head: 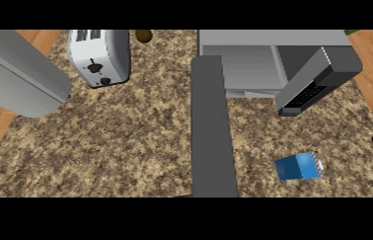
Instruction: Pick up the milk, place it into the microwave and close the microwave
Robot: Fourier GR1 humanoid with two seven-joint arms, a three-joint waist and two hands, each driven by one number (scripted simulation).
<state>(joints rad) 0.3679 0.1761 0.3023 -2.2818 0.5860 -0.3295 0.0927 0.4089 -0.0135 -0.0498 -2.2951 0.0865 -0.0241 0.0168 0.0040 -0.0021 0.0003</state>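
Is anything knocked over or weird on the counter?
Nothing looks spilled. The microwave door stands wide open, sticking far out over the counter. The blue milk carton sits turned askew; I cannot tell if it is tipped over.

Blue milk carton, one face white, on table apart from grey microwave; microwave door swung wide open.

On the speckled stone bench, the blue milk carton lay at the near right, before the open grey microwave, whose door jutted forward at centre, while the silver toaster stood at the back left.
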